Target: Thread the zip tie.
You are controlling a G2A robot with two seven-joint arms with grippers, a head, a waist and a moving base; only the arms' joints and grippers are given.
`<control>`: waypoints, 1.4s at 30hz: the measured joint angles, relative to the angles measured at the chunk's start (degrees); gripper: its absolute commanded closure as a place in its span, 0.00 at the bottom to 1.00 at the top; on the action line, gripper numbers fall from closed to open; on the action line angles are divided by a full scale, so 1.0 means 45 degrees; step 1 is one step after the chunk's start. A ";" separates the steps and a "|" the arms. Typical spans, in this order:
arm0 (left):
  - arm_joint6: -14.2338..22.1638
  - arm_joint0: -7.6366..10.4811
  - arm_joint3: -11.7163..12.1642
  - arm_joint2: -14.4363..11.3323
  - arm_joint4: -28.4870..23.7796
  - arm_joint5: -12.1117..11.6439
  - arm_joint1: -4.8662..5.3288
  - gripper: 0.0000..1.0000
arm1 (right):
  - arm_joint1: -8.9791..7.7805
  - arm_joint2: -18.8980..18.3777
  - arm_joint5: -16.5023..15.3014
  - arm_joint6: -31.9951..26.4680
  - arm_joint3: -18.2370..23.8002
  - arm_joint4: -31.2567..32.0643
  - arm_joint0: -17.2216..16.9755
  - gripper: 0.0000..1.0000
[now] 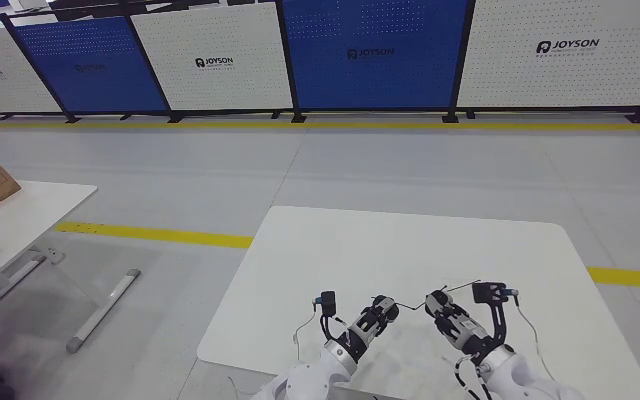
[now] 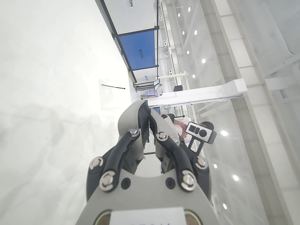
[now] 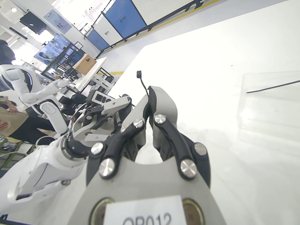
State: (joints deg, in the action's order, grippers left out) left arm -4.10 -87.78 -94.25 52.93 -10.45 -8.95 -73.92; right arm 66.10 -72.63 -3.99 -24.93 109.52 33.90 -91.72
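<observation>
Zip tie (image 3: pixel 140 74), where is it?
Pinched in the right gripper (image 3: pixel 150 94), whose fingers are closed on the strap. The head pokes past the tips, above the white table (image 1: pixel 400 240).
Left gripper (image 2: pixel 146 108)?
Fingers pressed together, nearby. I can't tell whether they hold the tail.
Threaded?
No loop is visible, so I'd judge not yet. A second tie (image 3: pixel 271 87) lies on a clear tray (image 3: pixel 257 122).

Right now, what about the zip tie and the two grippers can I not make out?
Right wrist view: the zip tie beyond its head end is hidden between the shut fingers of the right gripper.
Left wrist view: the left gripper is shut; whether its pads pinch anything is hidden by them.
Top view: the zip tie between the grippers shows only as a thin dark line.
</observation>
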 measured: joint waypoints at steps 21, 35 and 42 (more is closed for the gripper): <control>0.0000 0.0000 0.0000 0.0000 0.0000 0.0000 0.0000 1.00 | 0.0022 0.0138 0.0084 -0.0089 -0.0202 0.0031 0.0202 1.00; 0.0000 0.0000 0.0000 0.0000 0.0000 0.0000 0.0000 1.00 | 0.0007 0.0051 0.0032 -0.0088 -0.0168 0.0004 0.0138 1.00; 0.0000 0.0000 0.0000 0.0000 0.0000 0.0000 0.0000 1.00 | 0.0008 0.0077 0.0017 -0.0114 -0.0146 0.0037 0.0177 1.00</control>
State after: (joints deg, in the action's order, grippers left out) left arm -4.10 -87.78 -94.25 52.93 -10.45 -8.95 -73.92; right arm 66.14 -72.28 -3.91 -25.44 108.86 34.06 -90.93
